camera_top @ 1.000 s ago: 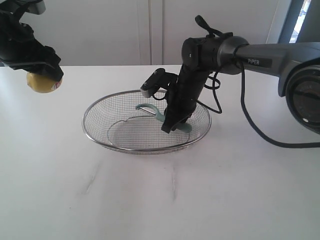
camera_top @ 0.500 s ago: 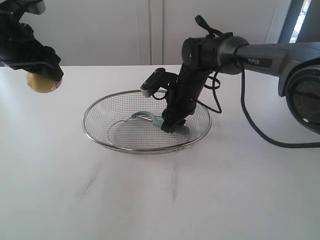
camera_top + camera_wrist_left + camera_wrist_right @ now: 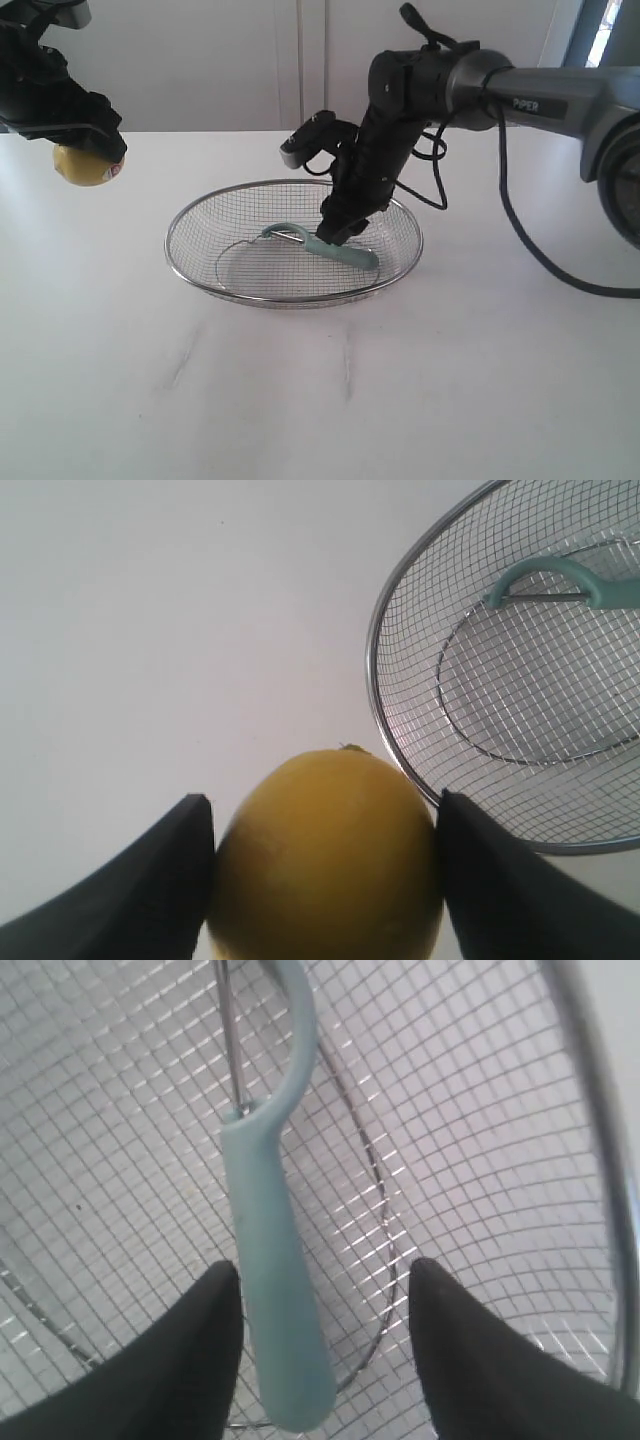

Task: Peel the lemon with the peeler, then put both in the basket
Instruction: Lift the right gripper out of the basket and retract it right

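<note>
The yellow lemon (image 3: pixel 87 166) hangs high above the table at the far left, with my left gripper (image 3: pixel 88 150) shut on it; its sticker faces right. From the left wrist, the lemon (image 3: pixel 327 860) fills the gap between both black fingers (image 3: pixel 150 880). The teal-handled peeler (image 3: pixel 330 246) lies inside the wire mesh basket (image 3: pixel 190 268) at the table's middle. My right gripper (image 3: pixel 340 228) hovers open just above the peeler's handle. In the right wrist view the peeler (image 3: pixel 270 1260) rests on the mesh below and between the spread fingers (image 3: pixel 470 1350), free of them.
The basket's rim (image 3: pixel 385 740) shows close beside the lemon in the left wrist view. A black cable (image 3: pixel 520 240) trails over the table from the right arm. White table (image 3: pixel 320 400) surrounds the basket.
My right gripper let go of the peeler, which dropped to lie flat in the basket, and the gripper then rose and drew back. The left arm with the lemon stayed still.
</note>
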